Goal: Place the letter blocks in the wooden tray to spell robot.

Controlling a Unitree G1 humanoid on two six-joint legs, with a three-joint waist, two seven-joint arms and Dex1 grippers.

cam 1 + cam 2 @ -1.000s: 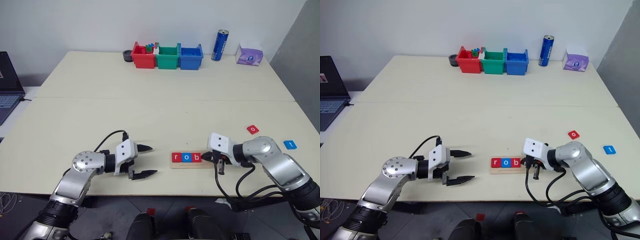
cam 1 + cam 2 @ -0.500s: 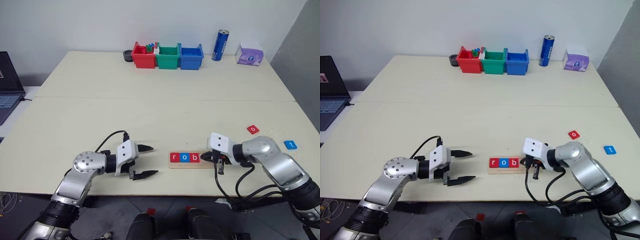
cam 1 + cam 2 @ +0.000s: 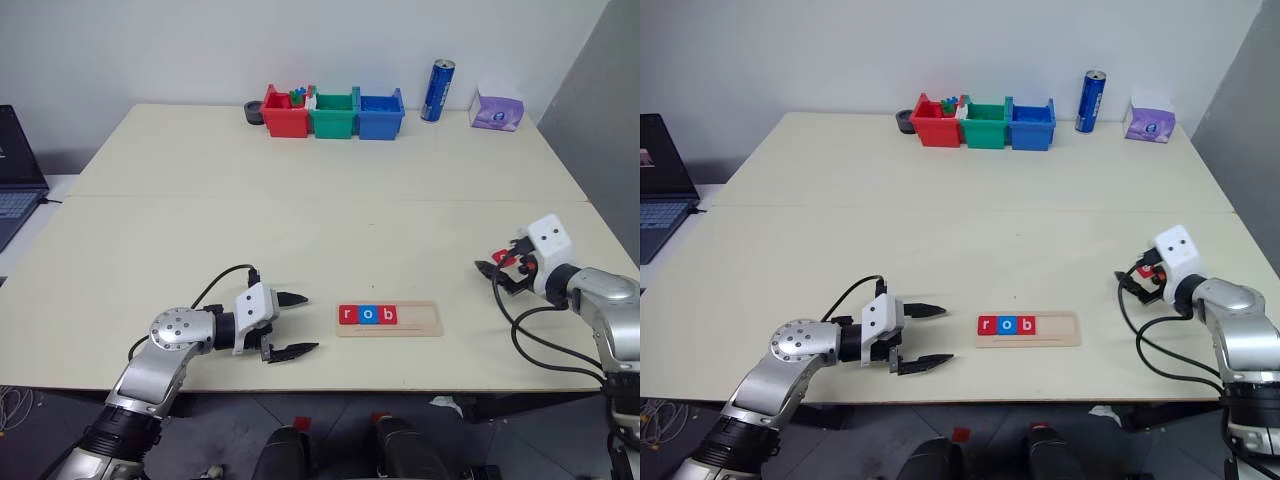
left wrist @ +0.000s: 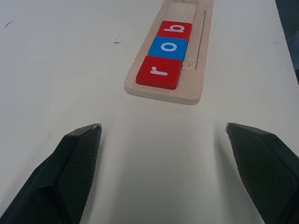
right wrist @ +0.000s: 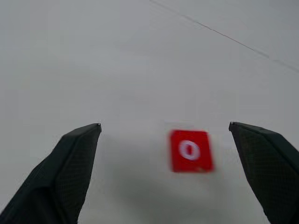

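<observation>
The desk (image 3: pixel 300 220) is broad and pale, mostly bare around both arms. The wooden tray (image 3: pixel 415 318) lies well to the left of the right end effector (image 3: pixel 503 271) and just ahead of the left end effector (image 3: pixel 288 324). In the tray sit three letter blocks, red r (image 4: pixel 159 72), blue o (image 4: pixel 168 47) and red b (image 4: pixel 174 30), edge to edge at its left end, with the right part of the groove free.

The right end effector is spread wide, pinching nothing, and the red o block (image 5: pixel 190 150) lies flat on the desk straight ahead of it, between the lines of its two fingers. The left end effector is spread too and empty.

The block looks thin, stiff and light, probably smooth enough to skid if nudged. Lying so flat, it gives little to grab, so I'd judge the best hold is across two opposite side edges, fingers coming down close to the desk.

Nothing crowds that block. Far beyond both end effectors, at the back of the desk, stand the coloured bins (image 3: pixel 333 113), a blue can (image 3: pixel 438 90) and a tissue pack (image 3: pixel 498 108), all well clear.
</observation>
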